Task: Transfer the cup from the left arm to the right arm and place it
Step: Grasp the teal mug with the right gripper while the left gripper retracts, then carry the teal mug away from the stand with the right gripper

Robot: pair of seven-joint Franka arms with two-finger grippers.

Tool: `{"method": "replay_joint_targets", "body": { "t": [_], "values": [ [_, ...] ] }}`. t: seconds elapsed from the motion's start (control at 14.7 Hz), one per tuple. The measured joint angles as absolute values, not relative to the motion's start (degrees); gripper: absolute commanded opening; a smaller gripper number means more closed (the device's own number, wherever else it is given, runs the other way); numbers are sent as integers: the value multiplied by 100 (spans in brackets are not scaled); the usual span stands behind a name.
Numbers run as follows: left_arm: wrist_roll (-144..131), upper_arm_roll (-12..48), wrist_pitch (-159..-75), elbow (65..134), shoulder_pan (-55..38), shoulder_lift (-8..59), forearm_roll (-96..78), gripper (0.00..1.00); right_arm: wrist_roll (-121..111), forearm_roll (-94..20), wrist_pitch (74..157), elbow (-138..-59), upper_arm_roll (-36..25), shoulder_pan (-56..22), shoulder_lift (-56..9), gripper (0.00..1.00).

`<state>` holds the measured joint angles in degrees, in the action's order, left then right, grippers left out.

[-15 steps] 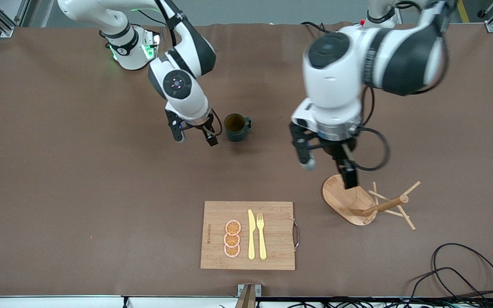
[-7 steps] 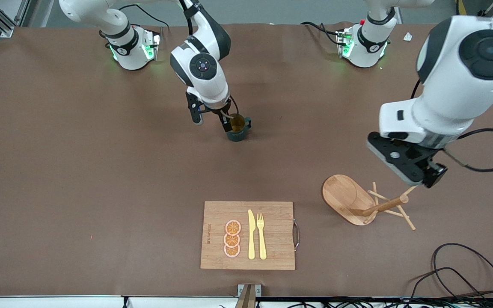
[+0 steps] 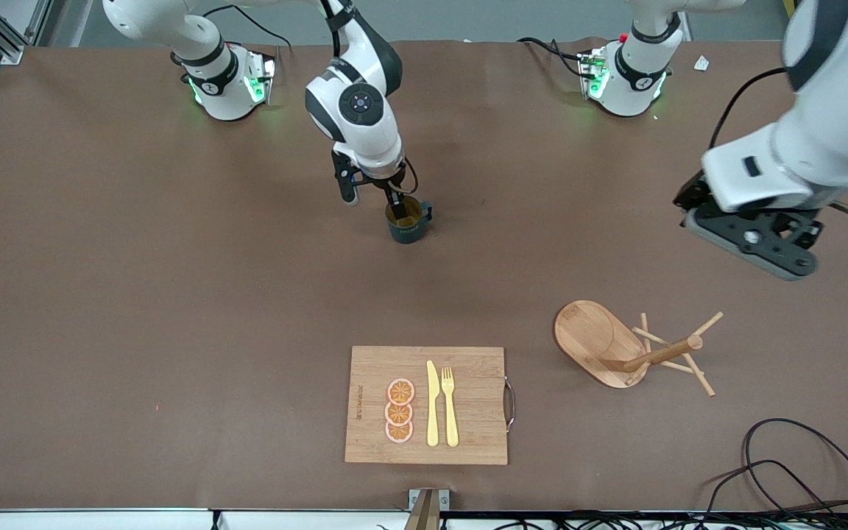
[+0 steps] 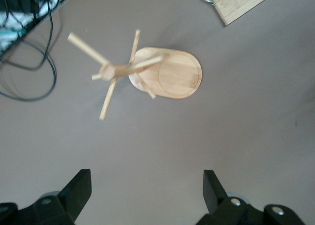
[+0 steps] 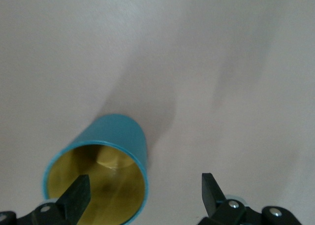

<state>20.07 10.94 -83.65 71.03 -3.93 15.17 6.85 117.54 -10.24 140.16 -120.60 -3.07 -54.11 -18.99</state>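
The dark teal cup [image 3: 407, 221] with a mustard-yellow inside stands upright on the brown table, its handle toward the left arm's end. My right gripper [image 3: 374, 199] is open right over it. In the right wrist view the right gripper [image 5: 144, 193] straddles the cup's wall [image 5: 115, 136], with one finger inside the cup and the other outside. It holds nothing. My left gripper [image 3: 751, 239] is open and empty, high over bare table by the wooden peg rack [image 3: 619, 346]. In the left wrist view the left gripper [image 4: 146, 190] looks down at the rack [image 4: 167, 75].
A wooden cutting board [image 3: 428, 405] with orange slices, a yellow knife and a yellow fork lies near the front edge; its corner shows in the left wrist view [image 4: 241, 1]. The peg rack stands upright on its base. Black cables [image 3: 799, 464] lie at the front corner.
My right gripper has moved onto the cup, one finger now inside it. My left arm has swung up and away toward its own end of the table.
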Motion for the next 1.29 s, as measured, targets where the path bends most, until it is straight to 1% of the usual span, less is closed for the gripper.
{"method": "replay_joint_targets", "body": {
  "t": [0.07,0.14,0.2,0.27,0.34,0.54,0.81,0.95,1.09,1.29],
  "values": [
    [2017,1090,-8348,7117,-231,1518,595,100,11781,-1024,14108,-12064,-307,-5472,-1969,89],
    [2023,1085,-8345,7128,-130,1518,543,100,11809,-1024,14175,-12064,-308,-5523,-2045,69],
    [2023,1082,-8345,7130,-80,1517,523,100,11828,-1024,14248,-12064,-308,-5568,-2119,36],
    [2014,1082,-8344,7130,-73,1515,515,100,11841,-1023,14319,-12064,-308,-5600,-2178,11],
    [1965,1083,-8344,7130,-74,1505,496,100,11851,-1022,14359,-12063,-308,-5614,-2211,0],
    [1194,1081,-8308,7245,-35,1352,309,100,11865,-1022,14371,-12050,-343,-5614,-2219,0],
    [391,1056,-8302,7991,-19,739,219,100,11860,-1018,14385,-12039,-377,-5614,-2217,0],
    [285,871,-8395,8354,-9,458,73,100,11679,-1012,14394,-12018,-387,-5612,-2212,0],
    [124,610,-8549,8710,25,221,-167,100,11094,-1010,14392,-12017,-427,-5563,-2211,0],
    [-439,540,-8607,9055,57,-104,-195,100,9577,-1009,14299,-11996,-453,-5333,-2197,0]
  ]
}}
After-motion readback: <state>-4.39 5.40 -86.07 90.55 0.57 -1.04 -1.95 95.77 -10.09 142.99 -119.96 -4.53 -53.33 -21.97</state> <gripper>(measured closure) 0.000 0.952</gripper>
